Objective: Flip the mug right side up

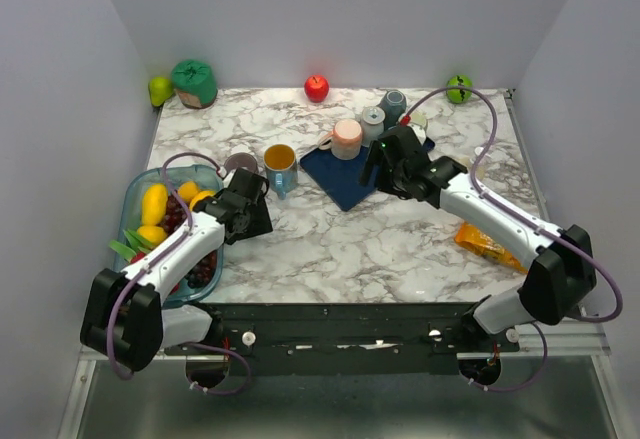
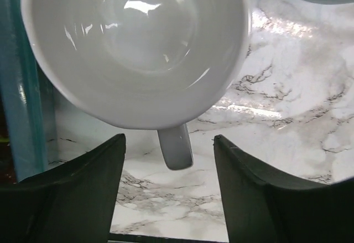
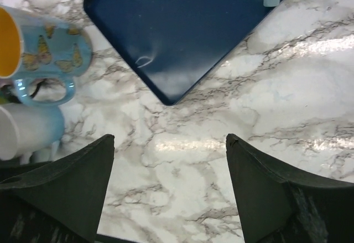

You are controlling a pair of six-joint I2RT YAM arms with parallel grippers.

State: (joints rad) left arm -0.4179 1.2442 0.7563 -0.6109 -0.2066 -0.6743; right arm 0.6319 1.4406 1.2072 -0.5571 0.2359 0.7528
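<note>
The mug (image 2: 138,49) stands on the marble worktop (image 1: 400,239) at the left, just beside the teal fruit bowl (image 1: 133,196) and near a blue butterfly mug (image 1: 280,166) with a yellow inside. Its mouth faces up: the left wrist view looks straight into its glossy white hollow, and the right wrist view shows it standing the same way as the butterfly mug next to it. Its handle (image 2: 176,146) points back toward the left arm. The left claw (image 2: 168,140) is spread wide just short of the mug, one finger on each side of the handle and neither touching it. The right claw (image 3: 170,140) is also spread and holds nothing, hanging over bare marble near the corner of a dark blue mat (image 3: 182,32) in the middle of the worktop. A pink mug (image 1: 346,139) sits on the far part of that mat, with two grey cups (image 1: 373,119) just behind it. Along the back edge lie a green pear (image 1: 160,89), a green pouch (image 1: 194,83), a red apple (image 1: 316,87) and a small green watermelon (image 1: 459,87). An orange packet (image 1: 488,242) lies at the right, beside the right arm.
</note>
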